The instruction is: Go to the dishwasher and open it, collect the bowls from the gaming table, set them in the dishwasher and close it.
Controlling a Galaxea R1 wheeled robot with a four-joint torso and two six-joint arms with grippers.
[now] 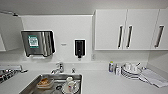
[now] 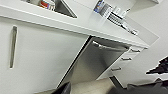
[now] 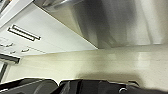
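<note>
The dishwasher (image 2: pixel 97 62) is a brushed-steel front under the white counter, with a bar handle (image 2: pixel 110 47) along its top edge. Its door looks shut or nearly shut, and I cannot tell which. In the right wrist view the same steel front (image 3: pixel 120 22) looms close above the pale floor (image 3: pixel 100 62). Dark parts of my left arm (image 2: pixel 62 89) sit low in front of the door. Dark parts of my right arm (image 3: pixel 82 86) hang just above the floor by it. The bowls and the gaming table are out of view.
A steel sink (image 1: pixel 32 83) holding dishes is straight ahead in the counter (image 1: pixel 105 82). Stacked plates (image 1: pixel 130 71) and small bottles stand to the right. Wall cabinets (image 1: pixel 110 30), a towel dispenser (image 1: pixel 37 43) and a soap dispenser (image 1: pixel 79 48) hang above. A white cabinet door and white drawers (image 2: pixel 125 60) flank the dishwasher.
</note>
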